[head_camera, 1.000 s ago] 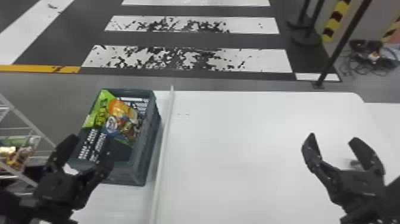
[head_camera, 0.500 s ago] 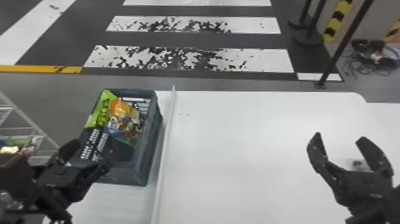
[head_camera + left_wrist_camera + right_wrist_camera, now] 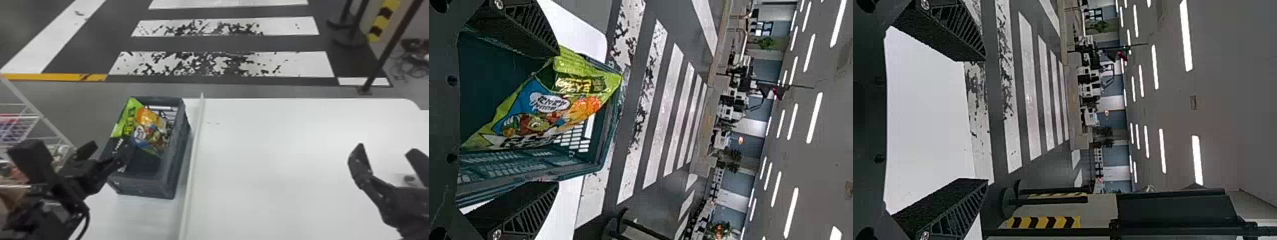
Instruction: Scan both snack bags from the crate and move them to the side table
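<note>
Snack packaging of glossy green, orange and blue plastic [image 3: 150,127] lies inside the dark slatted plastic crate [image 3: 178,159], at eleven o'clock on the white surface [image 3: 271,166] — one bag or two, I cannot tell. The black left end effector [image 3: 557,119], at ten o'clock near the crate, has its fingers apart and empty; the black right end effector [image 3: 387,148], at two o'clock, likewise. A low approach could catch the rim and shove the crate into the white ridge [image 3: 193,159] — and pinching only a slack edge could let a bag slip.
</note>
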